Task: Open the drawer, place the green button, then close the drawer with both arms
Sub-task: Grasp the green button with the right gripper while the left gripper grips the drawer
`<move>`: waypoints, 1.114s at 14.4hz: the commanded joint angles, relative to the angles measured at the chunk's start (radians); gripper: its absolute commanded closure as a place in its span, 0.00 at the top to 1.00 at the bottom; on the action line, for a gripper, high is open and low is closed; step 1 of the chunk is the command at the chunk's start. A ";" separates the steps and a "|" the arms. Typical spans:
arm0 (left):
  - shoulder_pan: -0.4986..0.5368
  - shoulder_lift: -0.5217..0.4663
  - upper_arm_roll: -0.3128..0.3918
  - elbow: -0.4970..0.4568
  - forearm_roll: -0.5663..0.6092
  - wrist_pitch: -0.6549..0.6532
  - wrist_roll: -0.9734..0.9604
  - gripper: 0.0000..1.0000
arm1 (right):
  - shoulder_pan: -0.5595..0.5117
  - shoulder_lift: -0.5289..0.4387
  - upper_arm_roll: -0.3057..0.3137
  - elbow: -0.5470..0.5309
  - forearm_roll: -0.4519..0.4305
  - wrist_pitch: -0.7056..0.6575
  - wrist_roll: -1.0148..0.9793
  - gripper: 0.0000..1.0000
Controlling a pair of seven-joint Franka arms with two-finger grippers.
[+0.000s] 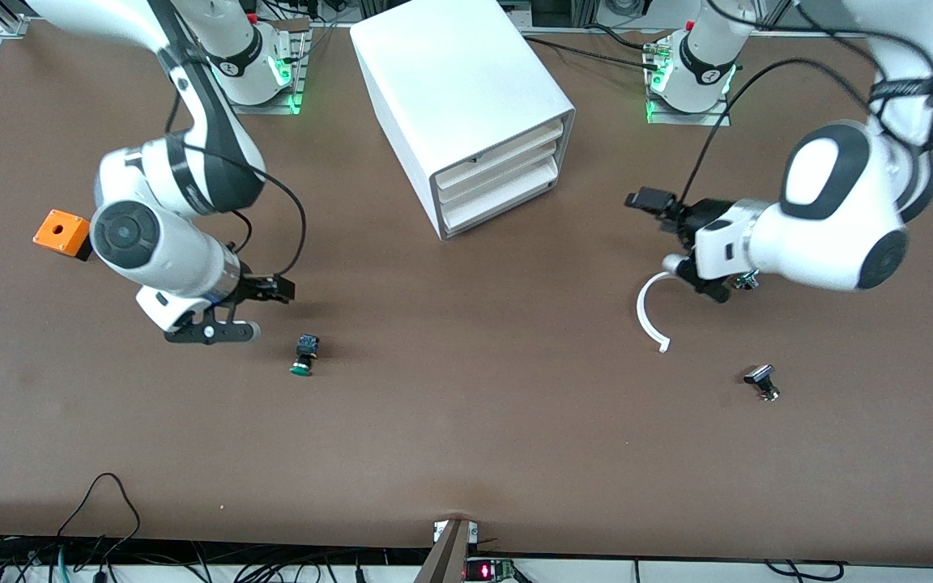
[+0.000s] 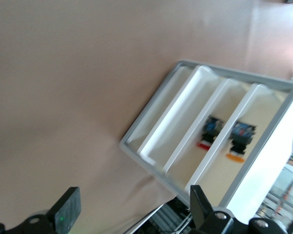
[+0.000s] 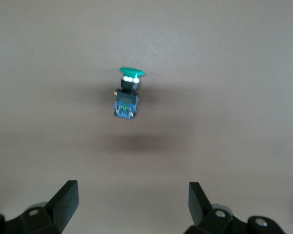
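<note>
The green-capped button (image 1: 304, 355) lies on its side on the brown table, toward the right arm's end. It also shows in the right wrist view (image 3: 128, 95). My right gripper (image 1: 270, 311) (image 3: 133, 201) is open and empty, high over the table beside the button. The white cabinet (image 1: 450, 89) stands at the middle back. Its lowest drawer (image 1: 503, 203) sits flush with the drawers above it. My left gripper (image 1: 662, 235) is open and empty, over the table in front of the cabinet, facing it (image 2: 134, 214). The left wrist view shows the cabinet's front, with the lowest drawer (image 2: 159, 104) next to the table.
An orange box (image 1: 61, 232) sits by the right arm's elbow. A silver-and-black button (image 1: 762, 381) lies near the left arm. A white curved strip (image 1: 649, 312) lies under the left gripper. Two buttons, red-capped (image 2: 208, 132) and orange-capped (image 2: 239, 140), sit in upper drawers.
</note>
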 commanded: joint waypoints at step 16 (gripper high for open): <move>-0.011 0.209 -0.096 -0.443 -0.699 0.277 0.841 0.83 | 0.004 0.248 -0.004 -0.115 0.004 0.595 0.025 0.90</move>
